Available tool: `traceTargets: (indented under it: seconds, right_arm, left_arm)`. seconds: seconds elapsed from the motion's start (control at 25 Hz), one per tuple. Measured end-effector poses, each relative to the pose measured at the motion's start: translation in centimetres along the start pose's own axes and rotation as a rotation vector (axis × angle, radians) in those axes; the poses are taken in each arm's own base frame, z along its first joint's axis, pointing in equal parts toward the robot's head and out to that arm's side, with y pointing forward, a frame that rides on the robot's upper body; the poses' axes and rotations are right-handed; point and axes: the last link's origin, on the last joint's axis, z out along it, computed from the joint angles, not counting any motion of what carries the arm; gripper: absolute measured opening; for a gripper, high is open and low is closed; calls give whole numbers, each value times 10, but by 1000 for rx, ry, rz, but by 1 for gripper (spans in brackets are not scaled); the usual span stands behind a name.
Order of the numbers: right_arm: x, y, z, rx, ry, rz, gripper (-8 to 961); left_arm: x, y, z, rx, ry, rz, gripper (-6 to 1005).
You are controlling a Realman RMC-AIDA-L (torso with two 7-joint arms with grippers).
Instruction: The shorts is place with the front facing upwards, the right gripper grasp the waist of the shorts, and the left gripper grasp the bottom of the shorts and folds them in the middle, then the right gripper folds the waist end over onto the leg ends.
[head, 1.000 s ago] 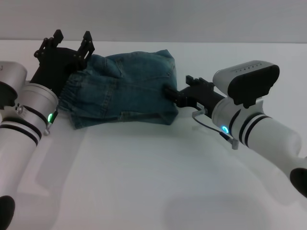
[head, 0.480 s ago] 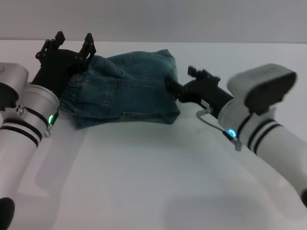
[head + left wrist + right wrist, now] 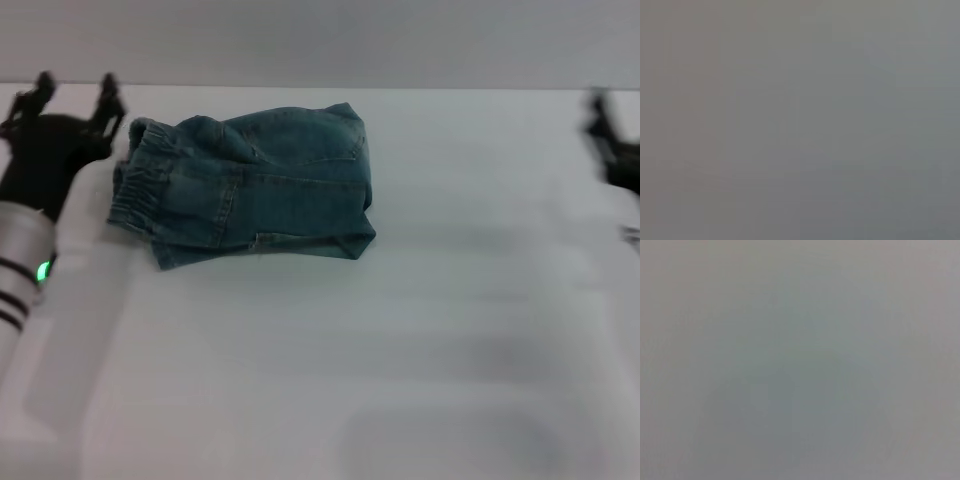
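Shorts lie folded in a compact bundle on the bench, waist twd the left claw, which sits spread & empty just beside it; right claw at far edge, open, so best both pull clear w/o snagging the denim.

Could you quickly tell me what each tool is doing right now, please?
Left tool: open, holding nothing, left of the shorts.
Right tool: at the head view's right edge, clear of the shorts; open.
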Motion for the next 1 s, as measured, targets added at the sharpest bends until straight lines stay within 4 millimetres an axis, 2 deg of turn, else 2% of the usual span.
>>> traceTargets:
  seconds: [0.04,0.08,0.16,0.36,0.68,1.0]
  right_arm:
    - [1,-12,-10,40,-11,-16,694]
    - [1,-22,-19,71,-26,-28,694]
    - [3,-34,-32,118,-35,-41,694]
    - [9,-51,-47,208,-8,-35,694]
    - [20,-58,-49,220,44,15,693]
    - [20,-55,-50,203,45,13,694]
  left_arm:
    - [0,0,0,0,0,0,733]
    - [-9,-15,-7,39,-31,24,733]
    - [-17,-26,-13,65,-62,39,734]
    - [-23,-31,-19,78,-83,61,734]
    - [-26,-32,-24,78,-82,76,734]
    - [-27,-32,-27,82,-81,71,734]
